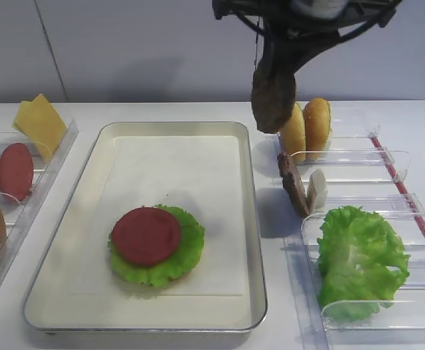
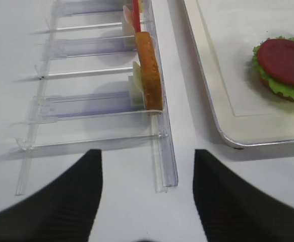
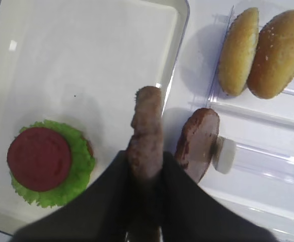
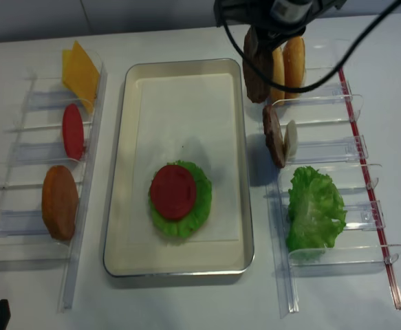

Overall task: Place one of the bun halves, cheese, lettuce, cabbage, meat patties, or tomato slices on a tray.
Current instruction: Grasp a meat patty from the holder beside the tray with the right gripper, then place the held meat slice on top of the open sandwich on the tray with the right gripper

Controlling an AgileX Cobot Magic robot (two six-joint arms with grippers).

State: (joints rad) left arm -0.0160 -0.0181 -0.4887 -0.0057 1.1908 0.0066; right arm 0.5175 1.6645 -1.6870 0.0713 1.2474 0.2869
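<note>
patty between right fingers

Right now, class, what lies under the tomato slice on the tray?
Under the tomato slice lies lettuce. A brownish edge peeks out below in the wrist views; what it is stays covered.
</note>
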